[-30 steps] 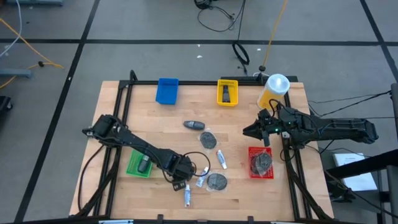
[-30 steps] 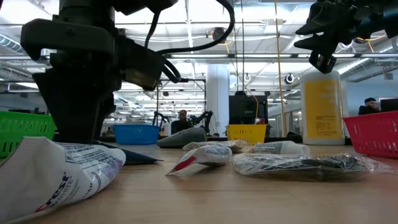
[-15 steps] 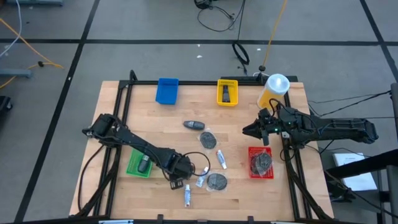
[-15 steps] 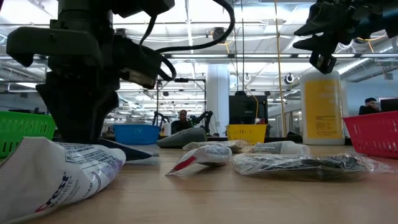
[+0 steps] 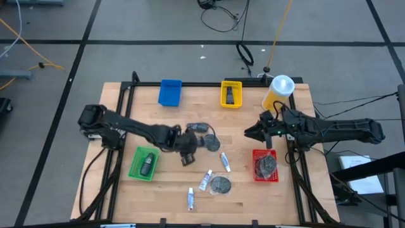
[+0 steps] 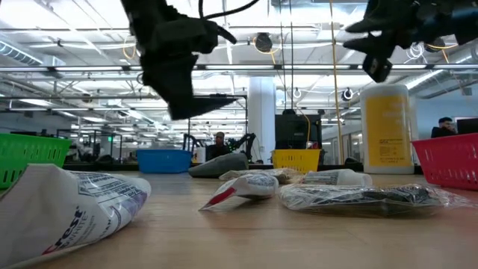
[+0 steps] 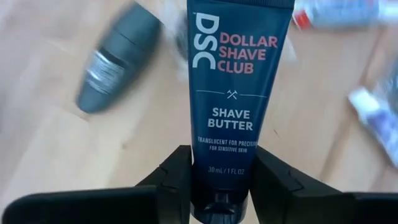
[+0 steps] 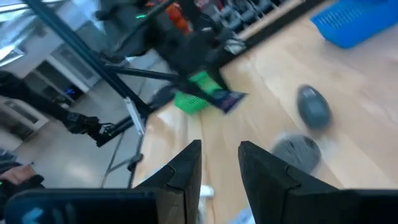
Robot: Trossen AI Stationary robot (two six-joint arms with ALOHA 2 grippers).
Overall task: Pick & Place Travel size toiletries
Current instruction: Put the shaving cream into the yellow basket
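My left gripper [image 5: 190, 143] hangs above the table's middle, shut on a dark navy tube [image 7: 233, 93] printed "Shave Butter". That tube also juts out to the right in the low view [image 6: 213, 103]. Below it lie a grey oval bottle [image 5: 197, 127], a bagged dark disc [image 5: 212, 143], two white tubes [image 5: 224, 162] [image 5: 205, 181], another disc [image 5: 220, 184] and a small tube [image 5: 190, 200], all flat on the wood. My right gripper [image 5: 249, 133] hovers nearly shut and empty beside the red tray [image 5: 265, 154], which holds a bagged disc. My left gripper pinches the navy tube at its cap end [image 7: 221, 186] between the two fingers [image 7: 177, 180]. The fingers come from the table's left, slanting down, and lie across the tube. The tube is lifted clear and sticks out past the fingertips toward the right.
A blue tray [image 5: 170, 92] and a yellow tray [image 5: 231, 94] holding a dark item stand at the far edge. A green tray [image 5: 143, 164] with a dark bottle sits near left. The big yellow bottle [image 5: 278, 92] stands at the far right corner. Bare wood lies between the blue and green trays.
My left gripper has risen from the table near the front edge and swung toward the far edge and slightly right, carrying the navy tube, which is now lifted clear above the table's middle. The right arm has kept still.
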